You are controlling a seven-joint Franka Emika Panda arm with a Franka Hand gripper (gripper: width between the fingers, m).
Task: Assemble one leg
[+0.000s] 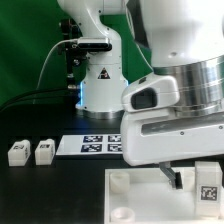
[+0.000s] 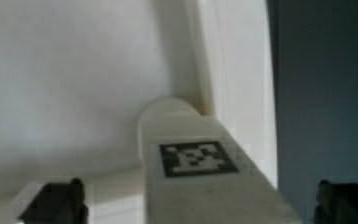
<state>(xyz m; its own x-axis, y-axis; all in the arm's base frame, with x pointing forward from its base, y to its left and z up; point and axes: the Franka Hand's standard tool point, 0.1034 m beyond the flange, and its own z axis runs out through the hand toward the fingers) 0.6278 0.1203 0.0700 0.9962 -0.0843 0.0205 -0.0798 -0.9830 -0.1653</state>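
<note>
Over the big white panel (image 1: 140, 195) the arm (image 1: 175, 95) hangs low, its gripper (image 2: 201, 200) spread wide and holding nothing. Between its two fingers (image 2: 53, 200), touching neither, sits the leg (image 2: 197, 150), tag facing the wrist camera, panel right behind it.

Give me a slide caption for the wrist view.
Open fingers on either side of the tagged white leg, a large white panel beyond.
</note>
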